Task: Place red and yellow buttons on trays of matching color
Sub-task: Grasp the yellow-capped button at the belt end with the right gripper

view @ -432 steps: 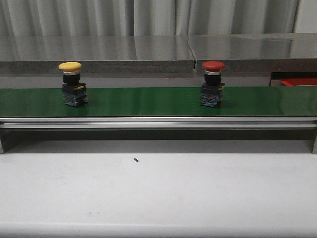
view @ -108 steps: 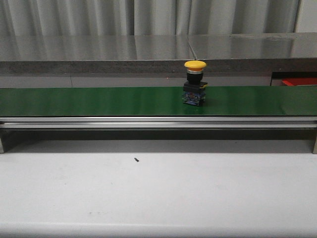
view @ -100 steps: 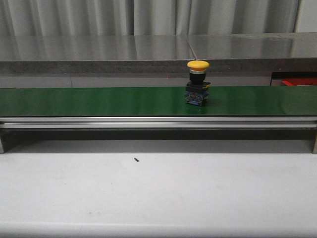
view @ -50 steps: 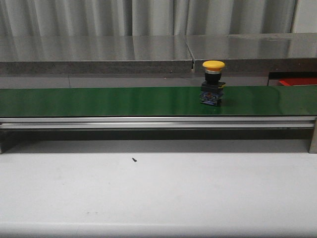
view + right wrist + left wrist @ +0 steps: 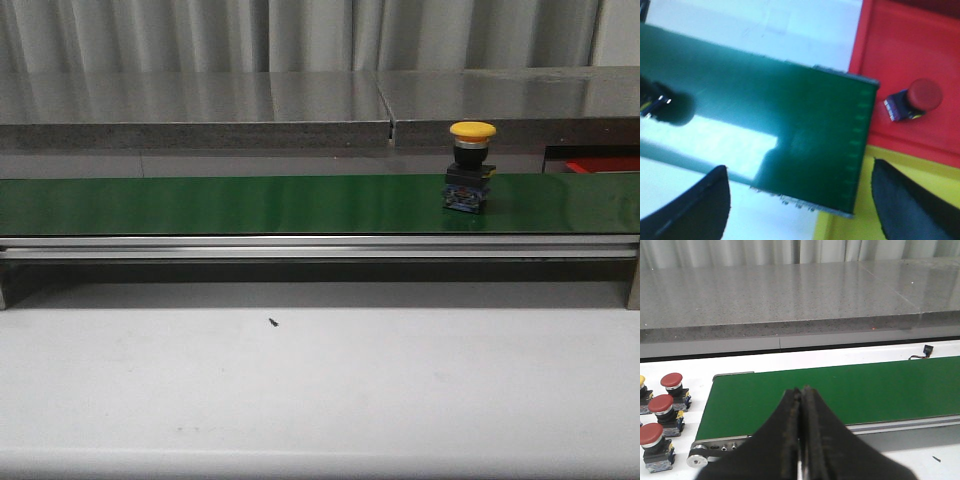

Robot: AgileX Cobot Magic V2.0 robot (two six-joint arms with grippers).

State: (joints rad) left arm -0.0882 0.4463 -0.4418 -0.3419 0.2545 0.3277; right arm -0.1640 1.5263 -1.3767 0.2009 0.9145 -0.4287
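Note:
A yellow button (image 5: 471, 165) stands upright on the green belt (image 5: 250, 205), right of its middle. A red button (image 5: 917, 98) stands upright on the red tray (image 5: 900, 55) just past the belt's end. The yellow tray (image 5: 925, 172) adjoins the red one. My right gripper (image 5: 799, 166) hangs open above the belt's end, holding nothing; one finger (image 5: 910, 200) is over the yellow tray. My left gripper (image 5: 801, 396) is shut and empty over the belt's other end. Neither gripper shows in the front view.
Three red buttons (image 5: 662, 407) and the edge of a yellow one (image 5: 641, 382) stand beside the belt's left end. A grey stone ledge (image 5: 200, 110) runs behind the belt. A blurred dark shape (image 5: 655, 102) sits on the belt in the right wrist view.
The yellow button has ridden the belt steadily to the right. The red button that stood on the belt 4.3 s ago has left the front view.

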